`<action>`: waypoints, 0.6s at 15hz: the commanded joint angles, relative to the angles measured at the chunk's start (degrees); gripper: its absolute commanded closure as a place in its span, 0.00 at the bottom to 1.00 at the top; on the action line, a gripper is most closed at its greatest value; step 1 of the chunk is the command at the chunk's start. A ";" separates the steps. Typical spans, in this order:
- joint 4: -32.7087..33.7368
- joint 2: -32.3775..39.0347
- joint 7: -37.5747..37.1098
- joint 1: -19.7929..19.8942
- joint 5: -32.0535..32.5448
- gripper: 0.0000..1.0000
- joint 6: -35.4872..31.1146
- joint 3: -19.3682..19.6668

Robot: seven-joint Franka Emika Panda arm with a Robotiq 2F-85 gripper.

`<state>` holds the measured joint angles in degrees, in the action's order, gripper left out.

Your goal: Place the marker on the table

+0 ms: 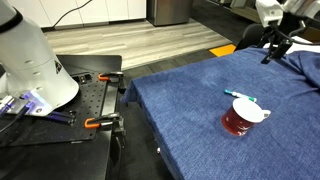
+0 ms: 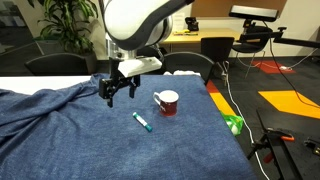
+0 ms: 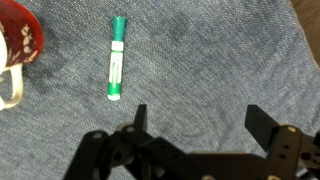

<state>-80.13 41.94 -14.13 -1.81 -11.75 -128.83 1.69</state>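
Marker (image 3: 116, 58) lying flat on blue desk (image 2: 60, 135), near red cup (image 2: 167, 102). Gripper (image 3: 197, 116) hovering above desk, spread wide, empty, clear of marker.

The cup (image 2: 167, 101) stands on the worktop (image 2: 60, 130), and the marker (image 2: 142, 122) lies near the cup; both block a low pass. Farther from the cup, the worktop is bare.

Wrist view chops the red cup (image 3: 15, 50) off at the left edge, and the gripper (image 3: 196, 112) runs off the bottom. In an exterior view the marker (image 1: 245, 96) is tiny, but its cap can be made out.
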 commanded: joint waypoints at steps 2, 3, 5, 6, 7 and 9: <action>-15.27 -13.58 -4.48 -4.04 4.06 0.00 -10.99 1.42; -17.95 -15.96 -5.70 -4.80 5.17 0.00 -13.38 1.72; -22.96 -20.47 -8.65 -6.46 8.13 0.00 -16.91 2.66; -24.84 -22.17 -10.23 -7.22 9.86 0.00 -18.18 3.22; -26.49 -23.71 -11.70 -7.77 11.51 0.00 -19.08 3.54; -29.32 -26.37 -14.52 -8.54 14.93 0.00 -20.22 4.08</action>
<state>-101.92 21.77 -24.45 -8.53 -0.92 -146.12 4.18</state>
